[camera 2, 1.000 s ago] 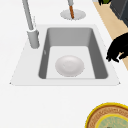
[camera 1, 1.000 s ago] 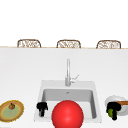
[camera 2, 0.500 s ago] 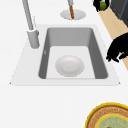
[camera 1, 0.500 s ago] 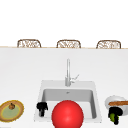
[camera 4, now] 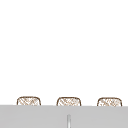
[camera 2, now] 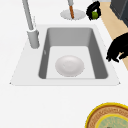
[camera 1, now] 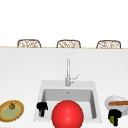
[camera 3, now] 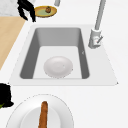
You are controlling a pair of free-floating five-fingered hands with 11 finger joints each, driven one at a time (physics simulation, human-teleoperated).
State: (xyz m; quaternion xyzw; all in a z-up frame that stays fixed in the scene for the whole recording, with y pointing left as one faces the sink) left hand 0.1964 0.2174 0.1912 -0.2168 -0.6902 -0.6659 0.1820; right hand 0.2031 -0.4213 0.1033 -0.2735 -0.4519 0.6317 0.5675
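My right hand point(camera 1: 114, 116) hovers at the counter's front right, just in front of a white plate point(camera 1: 110, 100), with its fingers curled round a small green object point(camera 2: 94, 15). The same hand appears in the left side view point(camera 2: 92, 9) and at the left edge of the right side view point(camera 3: 5, 98). A brown stick-shaped thing point(camera 3: 43, 115) lies on that plate point(camera 3: 27, 117). My left hand point(camera 1: 41, 108) hangs over the sink's front left corner, fingers relaxed and pointing down, holding nothing point(camera 2: 119, 48) point(camera 3: 26, 9). A white bowl point(camera 2: 69, 65) sits on the sink floor.
The faucet point(camera 1: 68, 72) stands behind the basin point(camera 1: 42, 86). A yellow-green plate point(camera 1: 7, 113) with a small brown item point(camera 1: 11, 106) lies on the left counter. A red ball point(camera 1: 67, 115) shows at the sink's front edge. Three woven chair backs point(camera 1: 68, 44) line the far side.
My right hand, still holding the green object, has drifted a little lower and away from the counter's front edge. The left hand has stayed put.
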